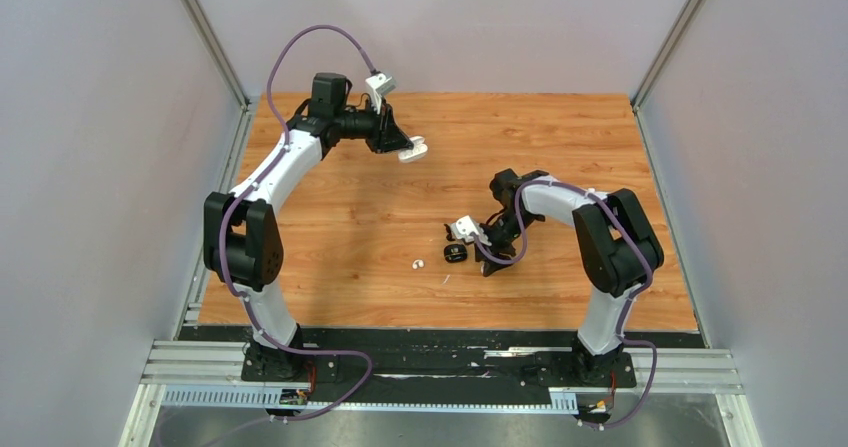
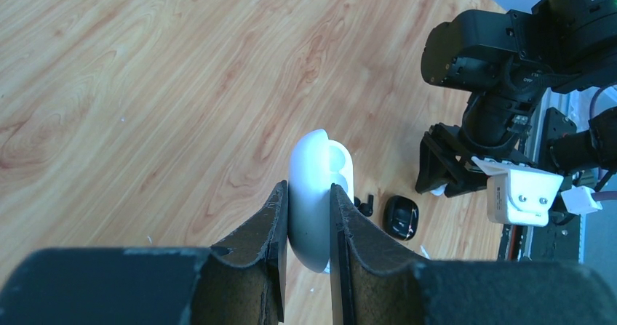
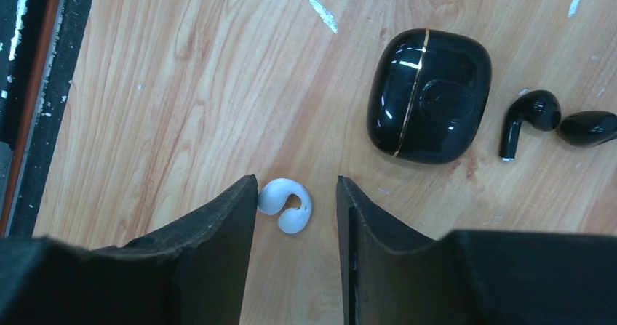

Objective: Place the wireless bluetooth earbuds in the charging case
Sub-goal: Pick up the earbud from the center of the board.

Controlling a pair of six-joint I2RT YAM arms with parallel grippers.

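On the wrist views, white earbud (image 3: pixel 285 205) between parted right jaws; left jaws tight on white case (image 2: pixel 320 194).

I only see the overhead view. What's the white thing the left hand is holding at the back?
Observer: A glossy white oval charging case. It looks open and is clamped in the left hand.
Visitor: And the tiny white speck in front?
Observer: A white C-shaped earbud lying flat, lined up with the gap of the open right hand, not gripped.
Visitor: The dark blob beside it?
Observer: A glossy black case, shut, with a thin gold line. A black stemmed earbud lies next to it.
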